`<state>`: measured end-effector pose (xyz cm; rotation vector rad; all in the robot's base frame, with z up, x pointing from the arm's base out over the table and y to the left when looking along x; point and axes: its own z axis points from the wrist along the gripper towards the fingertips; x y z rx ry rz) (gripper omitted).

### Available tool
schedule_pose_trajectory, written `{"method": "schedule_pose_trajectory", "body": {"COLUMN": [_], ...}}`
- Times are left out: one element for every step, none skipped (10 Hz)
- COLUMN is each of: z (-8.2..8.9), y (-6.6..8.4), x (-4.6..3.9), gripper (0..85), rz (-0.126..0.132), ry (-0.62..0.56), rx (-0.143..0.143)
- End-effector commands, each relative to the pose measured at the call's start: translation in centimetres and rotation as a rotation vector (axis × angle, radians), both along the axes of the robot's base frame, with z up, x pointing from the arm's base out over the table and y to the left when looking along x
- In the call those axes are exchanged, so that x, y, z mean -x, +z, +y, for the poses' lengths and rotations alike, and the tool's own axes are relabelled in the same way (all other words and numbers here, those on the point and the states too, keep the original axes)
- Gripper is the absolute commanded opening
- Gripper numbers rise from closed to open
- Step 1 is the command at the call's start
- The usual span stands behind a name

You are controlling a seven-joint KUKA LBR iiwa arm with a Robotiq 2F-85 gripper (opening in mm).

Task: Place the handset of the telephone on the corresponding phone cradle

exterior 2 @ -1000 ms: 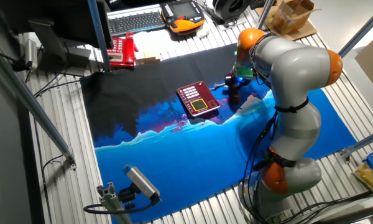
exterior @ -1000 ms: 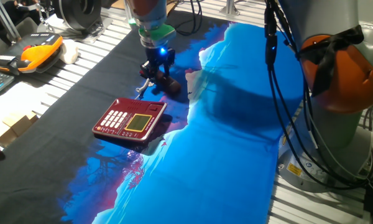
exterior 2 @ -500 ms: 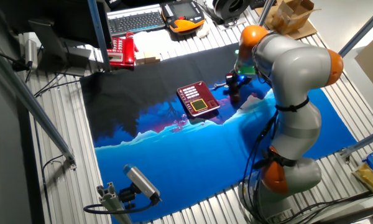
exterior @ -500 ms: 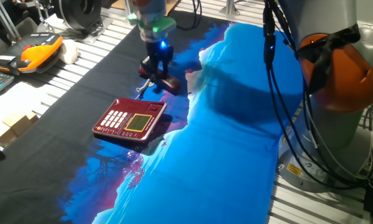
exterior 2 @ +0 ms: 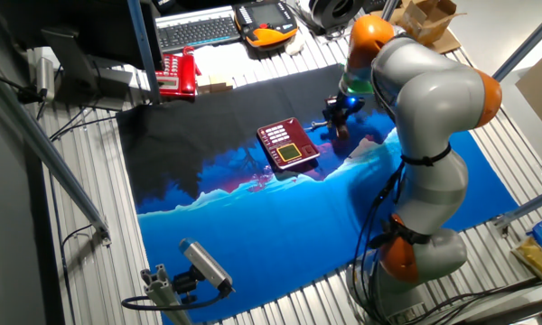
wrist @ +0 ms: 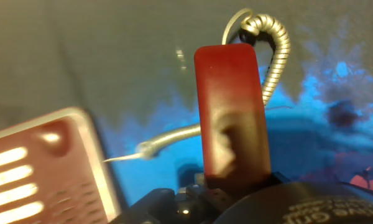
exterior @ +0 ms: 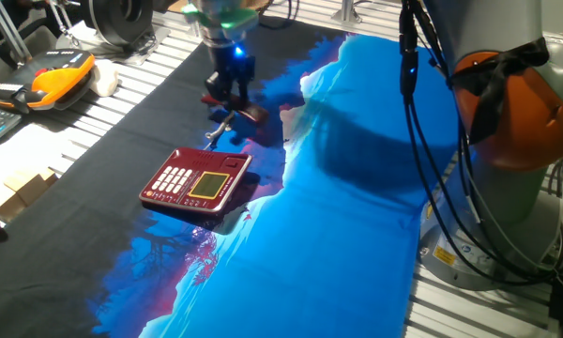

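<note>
Gripper point(exterior: 233, 94): clamped on the handset point(wrist: 231, 118), which is held clear of the cloth, its coiled pale cord point(wrist: 270, 56) trailing below.

Step in hand, as judged: carrying; the lift is done, the placing is not yet done.

Next move, as judged: the handset is to be brought over the phone cradle point(exterior: 227, 165) along the side of the telephone point(exterior: 196, 180) nearest the gripper, aligned lengthwise, lowered and let go.

Arm point(exterior 2: 425, 99): bent over the table's far side, wrist pointed down, beside the telephone rather than above it.
</note>
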<state>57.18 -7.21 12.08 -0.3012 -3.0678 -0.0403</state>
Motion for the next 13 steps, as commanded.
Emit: {"method": "schedule_pose_trajectory", "body": {"z": [1.3, 2.8, 4.2, 5.6, 6.7, 7.8, 8.7, 9.4, 9.9, 10.2, 10.5, 10.9, 11.3], "y": [2.5, 3.5, 4.2, 4.5, 4.5, 4.4, 4.1, 3.5, 3.1, 2.6, 2.1, 1.5, 0.9], "x": [-0.18, -0.39, -0.5, -0.44, -0.3, -0.2, -0.15, -0.13, -0.14, -0.11, -0.07, 0.09, 0.34], "gripper": [0.0, 0.0, 0.0, 0.0, 0.0, 0.0, 0.0, 0.0, 0.0, 0.0, 0.0, 0.0, 0.0], "rz": [0.004, 0.02, 0.032, 0.038, 0.038, 0.032, 0.026, 0.027, 0.04, 0.053, 0.069, 0.074, 0.068], "ry": [0.015, 0.029, 0.033, 0.038, 0.035, 0.032, 0.036, 0.054, 0.076, 0.103, 0.119, 0.129, 0.128], "rx": [0.005, 0.009, -0.001, -0.002, 0.004, 0.005, 0.008, 0.03, 0.018, 0.002, 0.005, 0.015, 0.02]}}
